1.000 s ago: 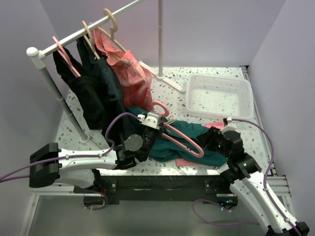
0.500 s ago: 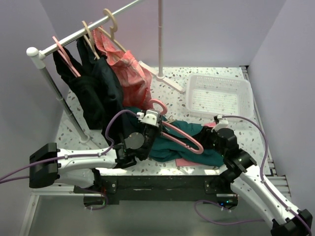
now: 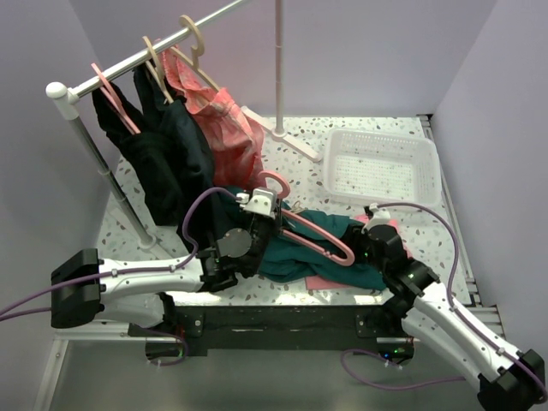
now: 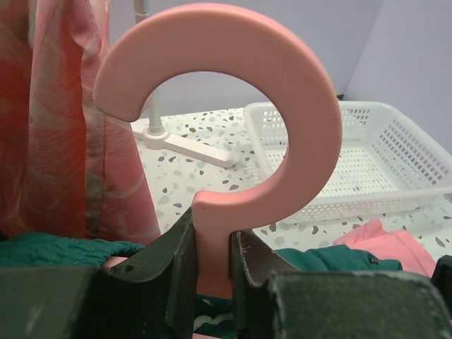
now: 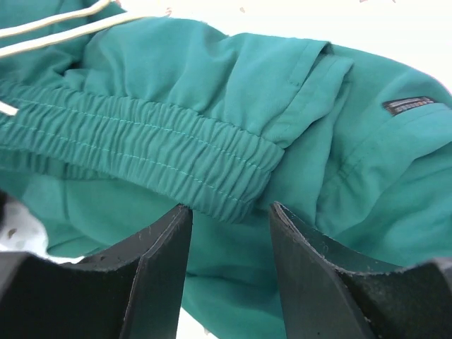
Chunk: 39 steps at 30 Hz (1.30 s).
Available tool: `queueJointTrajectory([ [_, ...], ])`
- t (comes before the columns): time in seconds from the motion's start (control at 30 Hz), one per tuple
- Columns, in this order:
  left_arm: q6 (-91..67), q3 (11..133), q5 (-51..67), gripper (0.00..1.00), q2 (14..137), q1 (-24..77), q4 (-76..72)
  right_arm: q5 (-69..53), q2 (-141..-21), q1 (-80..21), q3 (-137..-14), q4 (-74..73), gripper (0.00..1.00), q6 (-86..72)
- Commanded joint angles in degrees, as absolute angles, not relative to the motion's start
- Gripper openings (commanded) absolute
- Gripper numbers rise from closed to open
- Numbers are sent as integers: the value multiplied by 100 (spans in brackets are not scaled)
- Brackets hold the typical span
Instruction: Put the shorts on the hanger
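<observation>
Near the middle of the bench (image 3: 377, 124), the shorts (image 3: 289, 261) lie crumpled with the hanger (image 3: 318, 237) slanting across them, its hook to the far left and its frame running out to the near right. Over the last second the left tool (image 4: 212, 258) has held the hook nearly still. It is closed firmly on the hanger's neck just below the hook, which stands upright in the wrist view. Meanwhile the right tool (image 5: 229, 229) has slid leftward and farther in from the right edge of the pile, and now sits over the near-right part of the shorts, just beside the hanger's low end. Its jaws stand parted, and the wrist camera shows the gathered elastic waistband (image 5: 176, 155) lying just beyond the gap, not yet pinched, with the light drawstring (image 5: 63, 25) trailing off to the far left. I judge that the arm has lined up for a grasp on the waistband, while nothing of the shorts is threaded on the frame yet. A flat pink cloth (image 3: 324, 282) peeks out under the near edge, and a white basket (image 3: 428, 150) sits well apart at the far right. For writing, only a small dark tag (image 5: 409, 104) sewn on the shorts shows, and its lettering is too small to read.
</observation>
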<state>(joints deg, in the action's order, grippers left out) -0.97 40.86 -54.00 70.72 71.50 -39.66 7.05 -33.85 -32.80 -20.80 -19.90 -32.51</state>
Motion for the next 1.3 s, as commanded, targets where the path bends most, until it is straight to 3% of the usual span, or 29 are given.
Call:
queueJointTrajectory([
  [0.0, -185, 4394, -5397, 0, 6943, 7093, -4192, 1212, -3585, -3322, -2162, -1495, 51, -3076],
  [0.33, -62, 4421, -5361, 0, 7031, 7058, -4429, 1801, -4156, -3331, -2302, -633, 38, -3032],
  [0.43, 201, 4421, -5405, 0, 7119, 7049, -4798, 1907, -4359, -3340, -2652, -921, 13, -3128],
  [0.47, 289, 4430, -5423, 0, 7154, 7049, -4938, 1890, -4377, -3340, -2802, -1384, 0, -3320],
  [0.77, 1379, 4448, -5449, 0, 7523, 7049, -6476, 1204, -4167, -3340, -4762, -5251, 0, -4578],
  [0.93, 2082, 4342, -5458, 0, 7690, 7049, -7461, 1117, -3718, -3340, -5361, -6300, 0, -5254],
  [1.27, 2777, 4289, -5555, 0, 8033, 7084, -8472, 263, -4078, -3340, -6389, -7593, 0, -6432],
])
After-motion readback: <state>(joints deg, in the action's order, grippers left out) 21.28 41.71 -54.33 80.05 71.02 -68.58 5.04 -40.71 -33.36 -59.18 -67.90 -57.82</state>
